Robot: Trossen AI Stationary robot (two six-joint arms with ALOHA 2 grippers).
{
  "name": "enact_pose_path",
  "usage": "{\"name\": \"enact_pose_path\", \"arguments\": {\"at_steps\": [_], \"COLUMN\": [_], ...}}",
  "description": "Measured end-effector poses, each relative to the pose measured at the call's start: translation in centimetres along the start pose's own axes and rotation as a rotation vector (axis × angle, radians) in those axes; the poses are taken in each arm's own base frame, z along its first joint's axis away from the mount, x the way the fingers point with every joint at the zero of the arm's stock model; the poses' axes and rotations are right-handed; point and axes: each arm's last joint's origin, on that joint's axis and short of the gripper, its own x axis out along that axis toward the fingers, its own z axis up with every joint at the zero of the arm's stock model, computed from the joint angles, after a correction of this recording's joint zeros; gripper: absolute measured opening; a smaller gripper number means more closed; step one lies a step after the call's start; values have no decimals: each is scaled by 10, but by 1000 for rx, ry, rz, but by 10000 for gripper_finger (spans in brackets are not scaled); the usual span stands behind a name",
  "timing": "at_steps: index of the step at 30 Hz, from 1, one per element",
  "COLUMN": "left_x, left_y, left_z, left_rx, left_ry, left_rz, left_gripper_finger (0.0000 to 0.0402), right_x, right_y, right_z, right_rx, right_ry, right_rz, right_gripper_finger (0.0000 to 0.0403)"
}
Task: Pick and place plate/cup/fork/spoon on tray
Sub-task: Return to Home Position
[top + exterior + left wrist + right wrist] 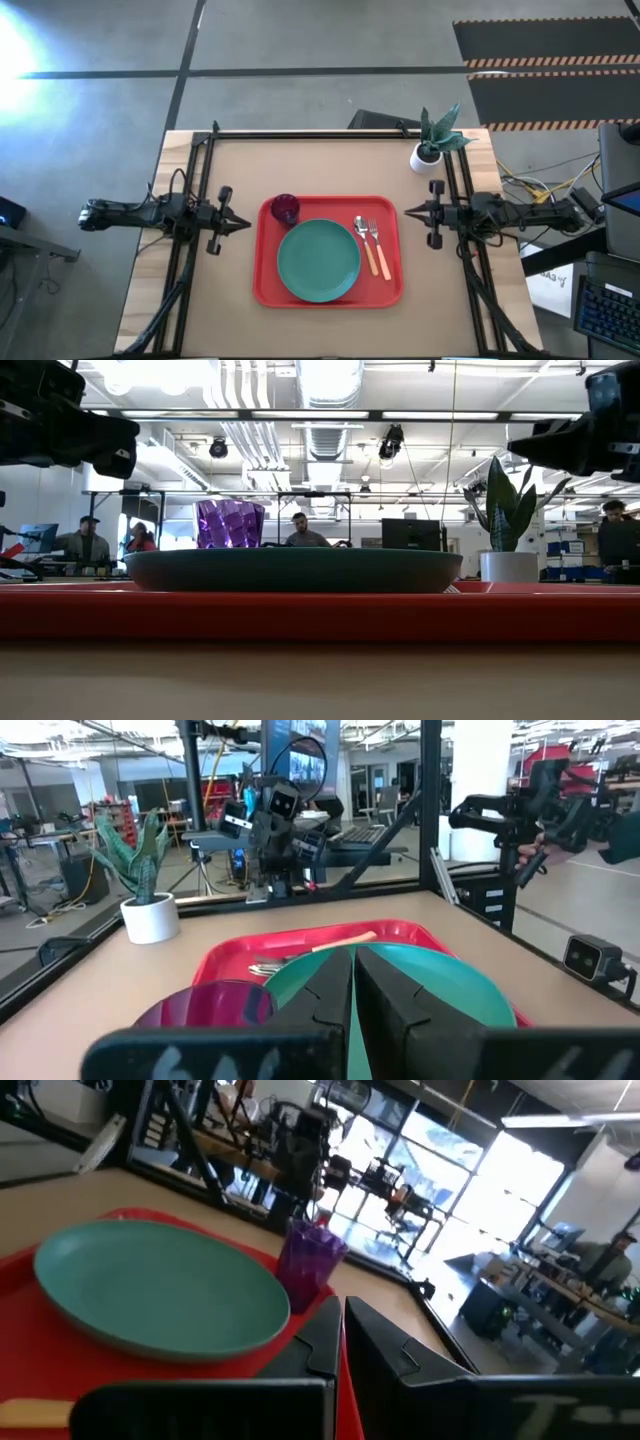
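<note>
On the bench (330, 165) the full tray (265, 290) lies between my left jaws and right jaws, both closed, clear of it.

No legible text, labels, brands or nos. anywhere; monitors in bkgd too small to read.
</note>
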Motion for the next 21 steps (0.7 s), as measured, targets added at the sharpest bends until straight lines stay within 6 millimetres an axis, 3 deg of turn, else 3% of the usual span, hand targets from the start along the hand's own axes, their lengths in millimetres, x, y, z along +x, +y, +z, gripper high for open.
{"name": "enact_pose_path", "arguments": {"at_steps": [5,13,21], "left_x": [0,0,0], "left_y": [0,0,-1], "left_z": [0,-1,0], "left_rx": [0,-31,-33], "left_ry": [1,3,-6], "left_rz": [0,-4,-40], "left_gripper_finger": [0,0,0], "right_x": [3,4,2], "right_y": [-2,-4,-5], "right_z": [-6,-9,-5], "right_rx": [33,273,247], "right_ry": [70,85,27], "right_rz": [-14,1,-2], "right_gripper_finger": [9,9,9]}}
